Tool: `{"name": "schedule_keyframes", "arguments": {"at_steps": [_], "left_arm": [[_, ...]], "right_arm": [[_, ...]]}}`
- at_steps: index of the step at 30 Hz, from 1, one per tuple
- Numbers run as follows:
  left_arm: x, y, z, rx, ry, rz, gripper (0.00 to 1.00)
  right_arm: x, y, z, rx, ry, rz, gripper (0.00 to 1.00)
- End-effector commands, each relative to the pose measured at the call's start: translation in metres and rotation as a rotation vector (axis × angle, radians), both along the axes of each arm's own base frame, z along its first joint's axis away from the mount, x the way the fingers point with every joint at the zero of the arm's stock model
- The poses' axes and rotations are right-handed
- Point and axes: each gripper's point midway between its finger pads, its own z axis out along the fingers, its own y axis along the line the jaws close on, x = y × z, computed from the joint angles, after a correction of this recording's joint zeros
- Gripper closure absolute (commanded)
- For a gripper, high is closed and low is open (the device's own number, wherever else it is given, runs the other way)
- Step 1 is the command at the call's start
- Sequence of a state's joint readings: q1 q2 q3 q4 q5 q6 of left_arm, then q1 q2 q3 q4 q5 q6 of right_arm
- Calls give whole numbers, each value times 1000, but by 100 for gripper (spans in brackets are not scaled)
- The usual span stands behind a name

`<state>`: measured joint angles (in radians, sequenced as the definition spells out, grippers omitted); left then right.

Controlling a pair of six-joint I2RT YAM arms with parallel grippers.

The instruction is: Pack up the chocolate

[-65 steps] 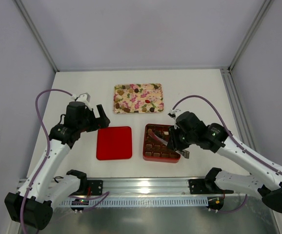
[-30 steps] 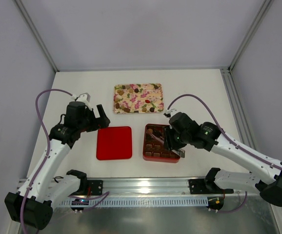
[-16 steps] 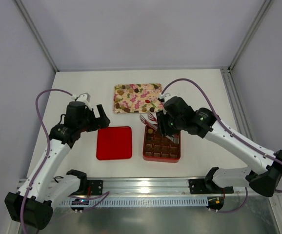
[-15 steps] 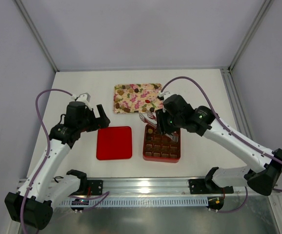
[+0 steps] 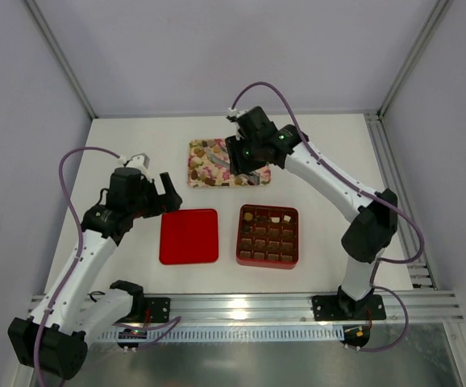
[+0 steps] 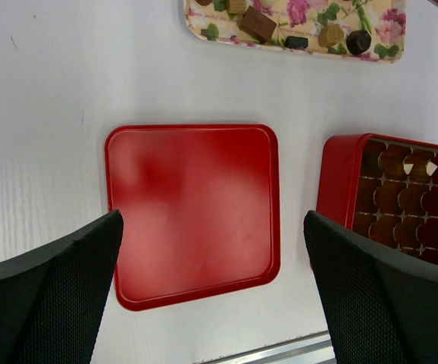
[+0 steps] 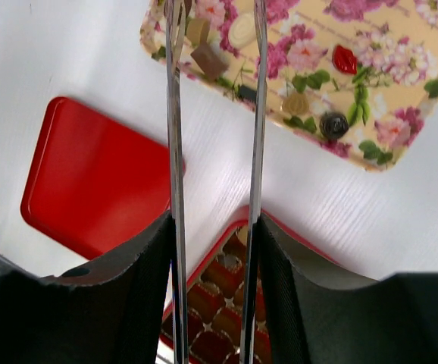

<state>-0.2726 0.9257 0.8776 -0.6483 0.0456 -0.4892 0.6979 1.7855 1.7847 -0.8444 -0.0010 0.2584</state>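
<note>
My right jaws hang spread and empty over the tray (image 7: 389, 72); a tan chocolate (image 7: 209, 59) shows between the blades, lying slantwise. The left jaws, also spread, hover well apart above the lid (image 6: 192, 212), so the right arm is nearer

Top view: we look steeply down from high above and behind the arm bases (image 5: 140, 308), far off. The whole desk (image 5: 330, 161) is in frame, with floral tray (image 5: 209, 165), red lid (image 5: 189, 236) and red box (image 5: 239, 238).

Left wrist: we're close over the desk, facing down. The left end effector (image 6: 213, 216) fills the lower corners; lid (image 6: 192, 212) centre, box (image 6: 339, 182) right, tray (image 6: 386, 30) edge on top.

Right wrist: also facing down, sighting between the thin fingers (image 7: 175, 114) of the right end effector (image 7: 217, 7). Tray (image 7: 401, 83) on top, lid (image 7: 98, 182) left, box (image 7: 208, 254) below.

All three views share tray, lid and box.
</note>
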Motion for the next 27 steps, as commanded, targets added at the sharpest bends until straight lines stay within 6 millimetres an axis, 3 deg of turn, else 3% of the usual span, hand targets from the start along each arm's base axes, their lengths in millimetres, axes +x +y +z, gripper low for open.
{"name": "schedule_keyframes", "arguments": {"at_steps": [1,4,6,10,17,27], "left_arm": [[5,1,12,-3,-36,6,0],[5,0,12,-6,-35,4,0],[5,0,13,-6,-38,4,0],[5,0,13,-7,-40,2,0],[5,0,14,-9,-41,0,0],[4,-1,14,-11,-45,-4,0]], "right_arm": [[23,18,16,15,-54,45,52],[45,22,1,-44,-54,14,51],[55,26,2,-45,-73,10,51],[66,37,-14,-41,-55,19,51],[60,64,-25,25,-17,31,52],[56,86,-47,65,48,-27,56]]}}
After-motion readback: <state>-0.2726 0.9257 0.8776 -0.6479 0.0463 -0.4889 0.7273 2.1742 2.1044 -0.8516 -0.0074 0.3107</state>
